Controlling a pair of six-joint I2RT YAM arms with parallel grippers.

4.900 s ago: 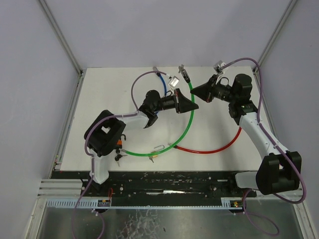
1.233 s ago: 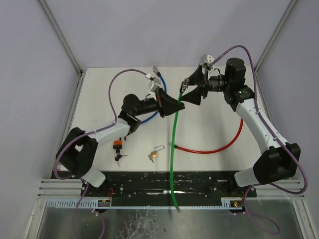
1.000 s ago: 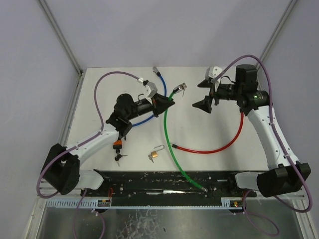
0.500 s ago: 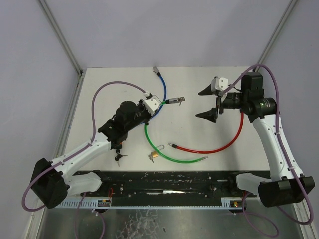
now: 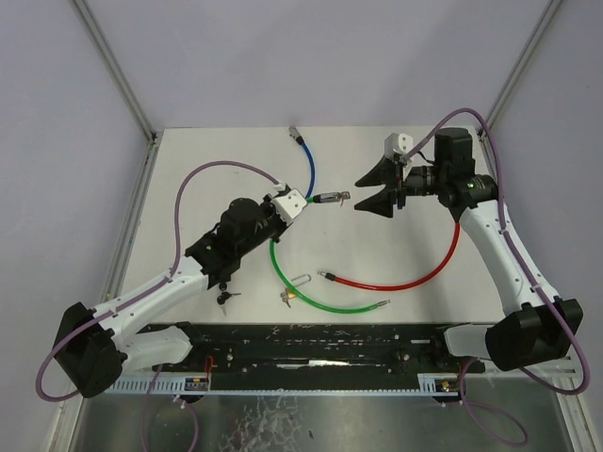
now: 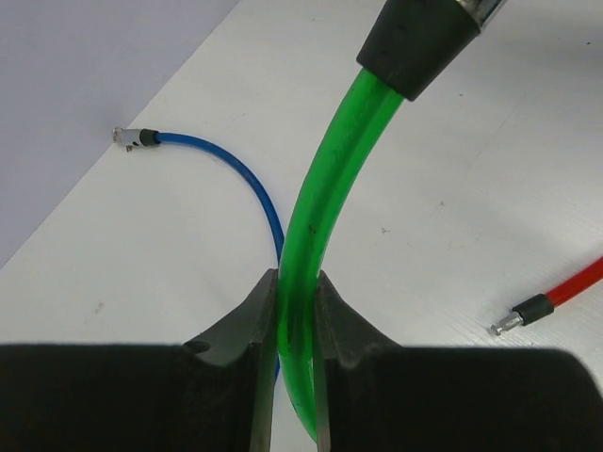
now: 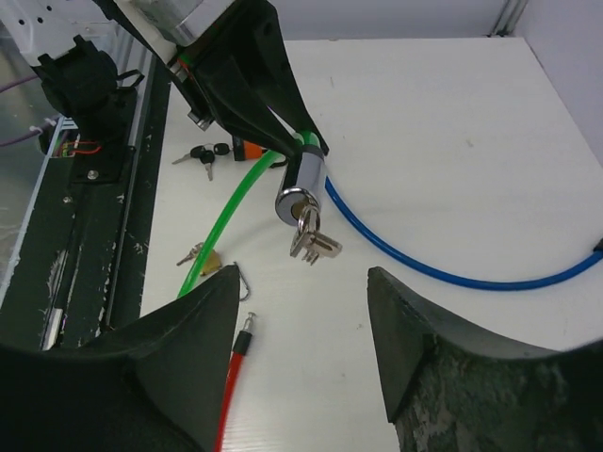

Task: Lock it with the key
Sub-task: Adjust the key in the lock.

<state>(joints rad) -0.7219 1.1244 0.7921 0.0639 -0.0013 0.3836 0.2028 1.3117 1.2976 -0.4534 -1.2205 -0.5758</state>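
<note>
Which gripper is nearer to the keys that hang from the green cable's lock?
Right. The right gripper stands open just beyond the keys; the left gripper clamps the green cable behind the lock cylinder.

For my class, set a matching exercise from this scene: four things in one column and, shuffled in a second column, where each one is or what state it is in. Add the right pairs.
Things
1. green cable
2. blue cable
3. red cable
4. keys

Place or state
A. hang from the lock head, in front of the open right gripper
B. curves away under the right arm
C. pinched in the left gripper
D. one end lies near the table's far edge

Pairs: 1-C, 2-D, 3-B, 4-A
</note>
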